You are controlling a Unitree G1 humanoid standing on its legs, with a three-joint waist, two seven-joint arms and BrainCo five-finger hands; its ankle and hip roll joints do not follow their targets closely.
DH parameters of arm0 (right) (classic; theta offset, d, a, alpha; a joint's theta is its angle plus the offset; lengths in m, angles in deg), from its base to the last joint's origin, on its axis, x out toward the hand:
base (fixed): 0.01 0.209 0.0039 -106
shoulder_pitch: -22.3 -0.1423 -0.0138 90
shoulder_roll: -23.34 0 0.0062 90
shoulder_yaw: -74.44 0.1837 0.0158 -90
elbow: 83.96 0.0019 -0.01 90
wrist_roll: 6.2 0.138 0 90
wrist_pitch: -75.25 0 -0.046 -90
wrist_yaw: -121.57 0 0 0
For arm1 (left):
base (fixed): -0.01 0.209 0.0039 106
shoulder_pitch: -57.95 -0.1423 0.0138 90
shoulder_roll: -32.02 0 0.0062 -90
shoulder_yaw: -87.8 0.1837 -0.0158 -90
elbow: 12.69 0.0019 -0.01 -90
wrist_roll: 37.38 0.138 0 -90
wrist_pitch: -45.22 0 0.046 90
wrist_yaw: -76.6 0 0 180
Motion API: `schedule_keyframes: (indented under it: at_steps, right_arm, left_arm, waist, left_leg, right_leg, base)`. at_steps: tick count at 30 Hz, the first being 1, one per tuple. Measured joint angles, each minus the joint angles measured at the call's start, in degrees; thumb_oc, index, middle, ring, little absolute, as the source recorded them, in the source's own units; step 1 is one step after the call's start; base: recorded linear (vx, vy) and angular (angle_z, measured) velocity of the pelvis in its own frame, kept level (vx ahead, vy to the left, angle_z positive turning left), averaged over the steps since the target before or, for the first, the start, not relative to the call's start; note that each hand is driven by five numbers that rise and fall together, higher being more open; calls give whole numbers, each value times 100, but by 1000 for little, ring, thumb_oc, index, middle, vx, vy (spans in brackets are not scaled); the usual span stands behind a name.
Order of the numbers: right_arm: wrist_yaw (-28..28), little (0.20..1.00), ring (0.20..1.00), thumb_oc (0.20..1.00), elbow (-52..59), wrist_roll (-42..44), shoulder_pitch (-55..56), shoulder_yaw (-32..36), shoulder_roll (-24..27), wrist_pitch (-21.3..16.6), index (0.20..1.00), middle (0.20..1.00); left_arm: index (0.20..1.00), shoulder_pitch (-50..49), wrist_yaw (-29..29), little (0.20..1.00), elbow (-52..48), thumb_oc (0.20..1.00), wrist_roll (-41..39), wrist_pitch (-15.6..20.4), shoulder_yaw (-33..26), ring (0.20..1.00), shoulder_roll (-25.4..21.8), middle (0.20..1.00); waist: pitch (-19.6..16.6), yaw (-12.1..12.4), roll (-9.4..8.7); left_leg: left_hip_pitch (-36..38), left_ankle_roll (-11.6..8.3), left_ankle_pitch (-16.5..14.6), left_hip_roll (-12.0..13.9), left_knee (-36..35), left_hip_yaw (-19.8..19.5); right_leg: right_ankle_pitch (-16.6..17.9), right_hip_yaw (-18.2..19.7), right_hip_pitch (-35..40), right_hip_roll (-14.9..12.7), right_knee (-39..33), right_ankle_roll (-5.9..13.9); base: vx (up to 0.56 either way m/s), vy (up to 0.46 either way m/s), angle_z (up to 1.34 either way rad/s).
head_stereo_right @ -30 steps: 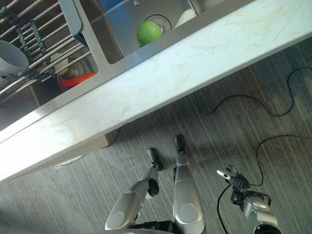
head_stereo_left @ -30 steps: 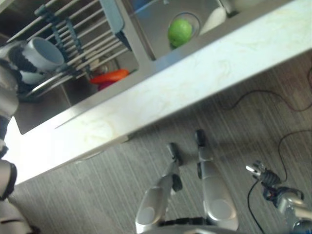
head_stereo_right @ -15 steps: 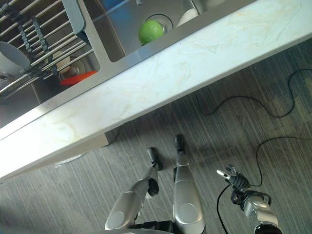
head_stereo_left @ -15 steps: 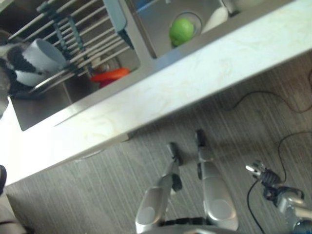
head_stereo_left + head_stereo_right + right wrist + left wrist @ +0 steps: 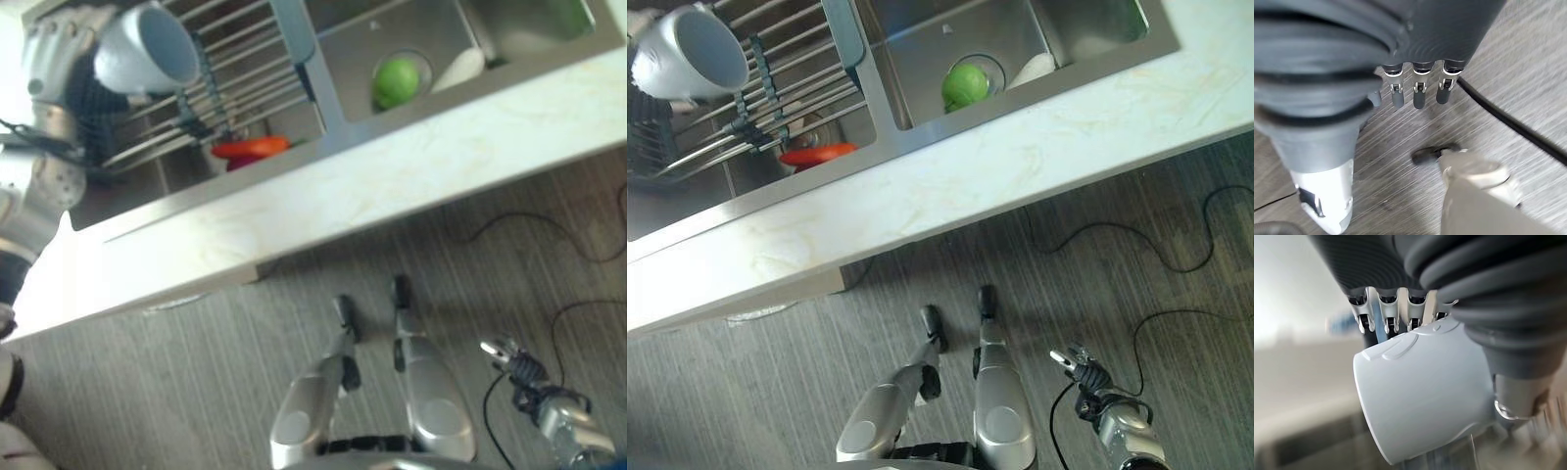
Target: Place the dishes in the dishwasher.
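A pale white cup (image 5: pixel 147 49) is held mouth-forward over the metal bar rack (image 5: pixel 240 73) at the left sink, with my left hand (image 5: pixel 54 59) shut on it. In the left wrist view the fingers (image 5: pixel 1386 318) curl over the cup (image 5: pixel 1420 396) and the thumb presses its side. Under the rack lies an orange-red carrot (image 5: pixel 250 149). A white dish (image 5: pixel 460 67) leans in the middle sink basin beside a green ball (image 5: pixel 397 80). My right hand (image 5: pixel 509 357) hangs low over the floor, open, its fingers (image 5: pixel 1418 95) relaxed and holding nothing.
A pale marbled countertop (image 5: pixel 392 186) runs in front of the steel sink basins (image 5: pixel 921 49). A further basin (image 5: pixel 1097 29) lies to the right. Grey striped floor (image 5: pixel 1176 196) lies below the counter edge.
The camera has shifted, moving the sink down and right in view. My left hand has lifted the cup up off the rack bars. The right hand stays low.
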Motion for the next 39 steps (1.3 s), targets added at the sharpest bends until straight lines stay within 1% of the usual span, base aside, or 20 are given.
schedule_keyframes:
  at_steps: [5,8,12,15,17,18,19,20,22,26,28,30,31,33,34,35,36,37,38,39]
  right_arm:
    - [-48,1000,1000,1000,-87,144,2,181,-289,77,1000,1000]
    - [-48,1000,1000,1000,-508,166,87,521,-527,153,1000,1000]
    - [-27,1000,1000,1000,-1150,179,473,732,-603,196,1000,1000]
    - [-29,1000,1000,1000,-1461,60,791,965,-639,319,1000,1000]
    - [21,1000,1000,1000,-1515,-155,911,1068,-676,338,1000,1000]
    - [60,1000,1000,1000,-1505,-277,944,1074,-719,322,1000,1000]
    - [127,1000,1000,1000,-1497,-396,968,1066,-814,319,1000,1000]
    - [216,1000,1000,1000,-1438,-562,990,1054,-1004,316,1000,1000]
    - [276,1000,1000,1000,-1283,-915,1043,872,-1180,334,1000,1000]
    - [368,1000,1000,1000,-1239,-1406,1099,596,-1331,437,1000,1000]
    - [402,1000,1000,1000,-1156,-1567,1032,434,-1208,437,1000,1000]
    - [425,1000,1000,1000,-1144,-1643,1064,290,-1210,444,1000,1000]
    - [397,1000,1000,1000,-1088,-1590,1049,224,-1211,470,1000,1000]
    - [334,1000,1000,1000,-1045,-1371,845,267,-1132,564,1000,1000]
    - [293,1000,1000,1000,-979,-1300,625,430,-1040,569,1000,1000]
    - [263,1000,1000,1000,-731,-1153,657,464,-1024,549,1000,1000]
    - [281,1000,1000,1000,-394,-1083,1051,755,-956,521,1000,1000]
    - [246,1000,1000,1000,-582,-962,1587,1162,-992,501,1000,1000]
    - [241,1000,1000,1000,-715,-918,1424,1159,-1187,526,1000,1000]
    - [118,1000,1000,1000,-888,-930,1158,1553,-1186,513,1000,1000]
  left_arm:
    - [200,-249,-1209,200,-276,200,585,-170,-824,200,-212,200]
    - [200,-870,-1664,200,-559,200,743,-194,-1244,200,-443,200]
    - [200,-1667,-1870,200,-721,200,727,-215,-1668,200,-502,200]
    - [200,-2762,-1822,200,-918,200,651,45,-2250,200,-470,200]
    - [200,-3608,-1525,200,-1422,200,270,205,-2804,200,34,200]
    - [200,-4057,-1361,200,-1810,200,195,287,-3098,200,615,200]
    - [200,-4484,-1203,200,-2206,200,131,344,-3232,200,1388,200]
    - [200,-4997,-970,200,-2483,200,52,389,-3143,200,1989,200]
    - [200,-5196,-809,200,-2550,200,50,375,-3170,200,2827,200]
    - [200,-5465,-739,200,-2461,200,46,304,-2941,200,3264,200]
    - [200,-5530,-703,200,-2463,200,-7,443,-3136,200,3402,200]
    - [200,-5343,-548,200,-2486,200,-263,648,-3181,200,3739,200]
    - [200,-5096,-271,200,-2444,200,-600,885,-3161,200,3977,200]
    - [200,-5015,-80,200,-2460,200,-876,1003,-2991,200,4029,200]
    - [200,-4947,41,200,-2487,200,-873,1177,-2867,200,4069,200]
    - [200,-4731,124,200,-2377,200,-877,1210,-2716,200,4105,200]
    - [200,-4220,377,200,-2267,200,-872,1292,-2469,200,4300,200]
    - [200,-3660,552,200,-2608,200,-962,1414,-2102,200,4168,200]
    - [200,-3540,551,200,-2883,200,-1088,1588,-2335,200,3639,200]
    - [200,-3836,610,200,-2614,200,-1110,1549,-2593,200,3725,200]
  waist:
    - [-109,51,-125]
    - [-537,79,-167]
    - [-1125,142,-59]
    - [-1610,276,61]
    - [-1951,410,92]
    - [-2089,450,90]
    - [-2184,467,32]
    - [-2320,656,-112]
    - [-2428,848,-326]
    - [-2550,1090,-649]
    - [-2517,1241,-576]
    - [-2450,1265,-528]
    - [-2223,1239,-619]
    - [-2063,1221,-792]
    - [-2038,1300,-750]
    - [-1979,1260,-775]
    - [-1863,913,-747]
    - [-1870,839,-557]
    - [-1778,901,-720]
    - [-1687,1005,-617]
  left_leg:
    - [421,-123,-90,38,0,-19]
    - [603,-132,-171,49,-1,-24]
    - [920,-113,-251,47,-2,1]
    - [1198,-128,-379,75,-35,-20]
    - [1219,-121,-450,86,-32,-53]
    - [1256,-100,-441,88,-19,-131]
    - [1371,-94,-446,91,-14,-219]
    - [1402,-104,-539,159,-36,-259]
    - [1415,-122,-529,211,-31,-409]
    - [1411,-211,-452,260,-26,-638]
    - [1313,-197,-292,239,-34,-848]
    - [1022,-684,-78,106,-42,-1217]
    - [918,-872,-705,279,48,-81]
    - [714,-715,-656,624,1189,1293]
    - [1036,-598,-736,909,1537,1424]
    - [1215,-487,-788,963,1900,1641]
    - [1141,274,-484,872,2238,2082]
    - [1170,493,-105,431,866,2267]
    - [1042,106,47,138,147,2063]
    - [1160,444,-858,-34,320,1881]
  right_leg:
    - [-82,-131,566,25,-199,-4]
    - [-110,-170,771,41,-247,-49]
    - [-236,-302,1166,32,-294,-51]
    - [-416,-447,1520,42,-294,-38]
    - [-477,-478,1549,65,-294,13]
    - [-498,-542,1636,69,-293,-18]
    - [-549,-610,1775,78,-295,-38]
    - [-657,-637,1815,148,-284,-47]
    - [-729,-761,1865,198,-185,-89]
    - [-813,-1081,1958,228,-109,-209]
    - [-806,-1239,1980,240,-125,-197]
    - [-782,-1696,1964,166,-206,-199]
    - [-744,-2429,1986,-102,-260,-266]
    - [-814,-3108,2017,-501,-290,-307]
    - [-833,-3352,1989,-595,-162,-271]
    - [-817,-3765,2005,-808,206,-97]
    - [-1152,-4176,1997,-1488,1415,33]
    - [-1955,-3957,1308,-1663,2652,458]
    - [-2044,-3648,721,-1215,2172,259]
    - [-1702,-3405,629,-1415,2472,-292]
  base:
    - [51,-78,14]
    - [60,-33,3]
    - [90,-67,15]
    - [-4,-170,22]
    - [-44,-232,12]
    - [-10,-250,30]
    - [27,-387,33]
    - [31,-330,34]
    - [4,-299,34]
    - [-102,-156,43]
    - [-253,-143,53]
    - [-343,-85,160]
    - [-360,-14,215]
    - [-366,28,218]
    - [-509,185,194]
    - [-512,297,254]
    - [-401,427,405]
    - [-294,596,447]
    - [-199,610,364]
    - [-136,591,139]
